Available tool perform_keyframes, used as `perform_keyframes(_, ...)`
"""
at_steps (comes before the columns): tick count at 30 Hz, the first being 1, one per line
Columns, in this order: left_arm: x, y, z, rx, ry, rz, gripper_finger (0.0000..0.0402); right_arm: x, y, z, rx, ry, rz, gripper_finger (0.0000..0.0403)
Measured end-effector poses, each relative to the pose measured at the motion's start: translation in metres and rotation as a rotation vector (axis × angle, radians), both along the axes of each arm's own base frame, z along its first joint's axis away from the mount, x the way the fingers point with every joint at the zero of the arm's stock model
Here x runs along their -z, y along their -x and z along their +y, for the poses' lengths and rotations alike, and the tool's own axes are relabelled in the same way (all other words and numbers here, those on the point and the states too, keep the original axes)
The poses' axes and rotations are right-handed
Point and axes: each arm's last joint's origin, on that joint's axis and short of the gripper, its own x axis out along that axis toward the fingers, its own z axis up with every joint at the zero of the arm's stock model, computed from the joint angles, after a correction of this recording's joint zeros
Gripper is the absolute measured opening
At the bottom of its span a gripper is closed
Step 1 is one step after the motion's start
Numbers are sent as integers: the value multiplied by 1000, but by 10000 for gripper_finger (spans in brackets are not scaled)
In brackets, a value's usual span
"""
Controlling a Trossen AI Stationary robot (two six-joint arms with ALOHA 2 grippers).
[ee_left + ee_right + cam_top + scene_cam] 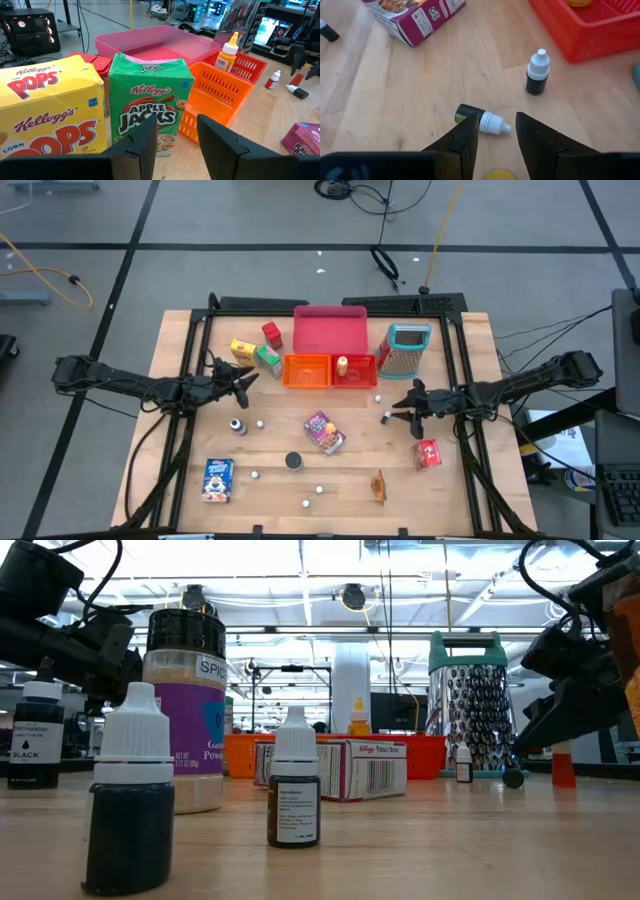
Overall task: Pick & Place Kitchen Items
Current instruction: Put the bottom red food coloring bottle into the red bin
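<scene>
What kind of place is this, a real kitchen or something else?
Probably a robotics lab, not a kitchen: a bare wooden table on a tiled floor with loose cables, toy cereal boxes, and equipment racks behind.

We see even, bright overhead light, and the wooden table (pixel 300 480) takes only faint, soft shadows under the arms. In the low view, long ceiling lights (pixel 300 585) glare white across the room, and the nearest dropper bottle (pixel 130 805) is soft and out of focus, while the steel grater (pixel 470 705) glints with small highlights. In the left wrist view the green cereal box (pixel 150 102) is sharp; the background beyond it blurs.
</scene>
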Motion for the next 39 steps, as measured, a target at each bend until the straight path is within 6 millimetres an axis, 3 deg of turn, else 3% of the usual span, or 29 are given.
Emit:
perform_keyframes(3, 0, 0, 0, 0, 0, 0, 141, 8, 4, -1, 21, -9, 20, 105)
perform_keyframes(10, 0, 0, 0, 0, 0, 0, 141, 3, 1, -1, 41, -13, -52, 29)
perform_keyframes(24, 0, 0, 0, 0, 0, 0, 141, -6, -4, 0, 22, 11, -136, 29)
perform_keyframes(34, 0, 0, 0, -1, 1, -3, 141, -61, -26, -4, 58, 113, -273, 28)
perform_keyframes(39, 0, 0, 0, -1, 1, -6, 141, -68, -34, -9, 90, 129, -262, 28)
